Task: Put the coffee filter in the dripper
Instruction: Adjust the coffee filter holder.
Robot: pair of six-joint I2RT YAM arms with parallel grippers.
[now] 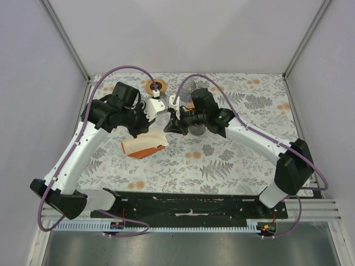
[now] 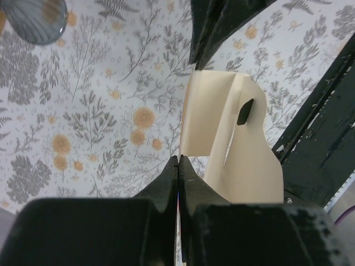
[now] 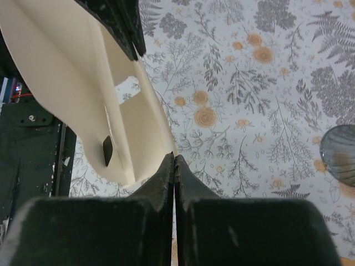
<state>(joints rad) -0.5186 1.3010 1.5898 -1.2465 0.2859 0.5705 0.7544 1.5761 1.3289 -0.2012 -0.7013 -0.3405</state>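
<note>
Cream coffee filter is clamped by left end effector and right end effector, facing each other.

- White link shells on left arm and right arm; black joint housings.
- Purple cables looping from bases to wrists.
- Black matte fingers, tapered, scuffed edges.

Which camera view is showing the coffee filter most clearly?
The left wrist view: the coffee filter shows nearly whole, pinched by the left claw and the right claw. The right wrist view cuts it off at its top left edge. In the top external view it is mostly visible but small.
</note>
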